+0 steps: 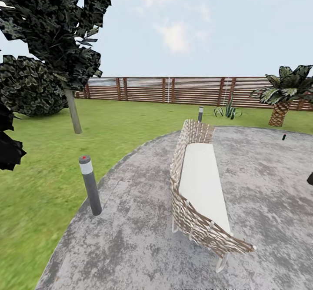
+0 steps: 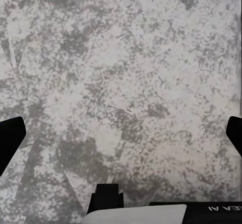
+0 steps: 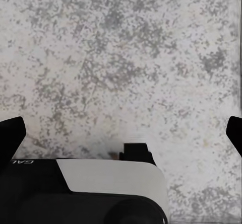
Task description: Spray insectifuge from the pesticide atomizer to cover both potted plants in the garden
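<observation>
The garden's lawn [image 1: 39, 185] spreads across the left and far side of the head view, closed off at the back by a brown slatted wooden fence [image 1: 174, 89]. A mottled grey stone patio [image 1: 269, 194] takes up the near and right ground. At the far left stand a dark-leaved tree [image 1: 56, 25] and a round leafy bush [image 1: 28, 85]. A woven wicker bench [image 1: 198, 190] with a white seat runs across the middle of the patio. A small palm-like plant [image 1: 282, 90] stands at the far right beside the fence. Another plant [image 1: 228, 111], a rosette of pointed green leaves, sits on the grass just before the fence, with no pot to be seen. A grey bollard light [image 1: 90, 185] stands at the patio's left edge, and another [image 1: 200, 113] beyond the bench. A tiny dark object [image 1: 284, 137] on the far right patio is too small to identify.

Both wrist views look down on the grey stone. The left fingers [image 2: 11, 138] and the right fingers [image 3: 11, 136] sit at opposite edges, wide apart, gripping nothing.
</observation>
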Controlling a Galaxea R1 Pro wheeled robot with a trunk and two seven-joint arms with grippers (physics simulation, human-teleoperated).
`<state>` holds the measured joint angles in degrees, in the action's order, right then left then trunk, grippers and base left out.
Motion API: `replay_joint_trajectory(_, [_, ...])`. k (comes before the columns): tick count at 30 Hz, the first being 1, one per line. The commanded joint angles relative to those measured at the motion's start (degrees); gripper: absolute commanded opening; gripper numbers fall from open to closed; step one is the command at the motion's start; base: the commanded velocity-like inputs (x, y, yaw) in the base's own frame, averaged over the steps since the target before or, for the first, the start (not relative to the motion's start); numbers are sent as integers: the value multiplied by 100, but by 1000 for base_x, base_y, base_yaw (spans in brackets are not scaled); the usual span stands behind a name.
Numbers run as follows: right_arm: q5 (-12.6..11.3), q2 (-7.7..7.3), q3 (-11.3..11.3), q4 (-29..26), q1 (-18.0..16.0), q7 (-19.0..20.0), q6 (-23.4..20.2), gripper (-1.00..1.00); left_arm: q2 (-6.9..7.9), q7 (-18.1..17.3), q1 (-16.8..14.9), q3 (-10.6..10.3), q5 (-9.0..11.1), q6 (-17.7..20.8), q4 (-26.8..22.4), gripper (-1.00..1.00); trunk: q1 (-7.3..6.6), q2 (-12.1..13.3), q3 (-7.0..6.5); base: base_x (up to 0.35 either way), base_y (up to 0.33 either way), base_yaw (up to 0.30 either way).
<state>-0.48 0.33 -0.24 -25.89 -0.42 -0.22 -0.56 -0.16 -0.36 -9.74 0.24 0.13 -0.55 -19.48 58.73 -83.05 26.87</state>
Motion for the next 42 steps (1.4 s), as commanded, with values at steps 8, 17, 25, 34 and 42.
replay_joint_trajectory(8, [-12, 2, -3, 5, -3, 4, -7, 100, -2, -9, 6, 5, 4, -6, -3, 100, 0, -3, 6, 0, 0, -274])
replay_joint_trajectory(17, [-14, 2, -3, 5, -3, 5, -8, 100, -2, -16, 7, -7, 4, -6, 11, 100, 0, -3, 6, 0, 0, -274])
replay_joint_trajectory(25, [-14, 2, -3, 5, -2, 5, -8, 100, -2, -16, 7, 7, 7, -6, 6, 100, 0, -3, 6, 0, 0, -274])
replay_joint_trajectory(34, [-20, -3, -5, 8, -2, 12, -7, 100, -2, -16, 7, -19, 5, -6, 6, 100, 0, -3, 6, 0, 64, -274])
replay_joint_trajectory(42, [-23, -5, -14, 13, -4, 13, -6, 100, -2, -16, 7, -10, 4, -6, 6, 100, 0, -3, 6, 0, 129, -274])
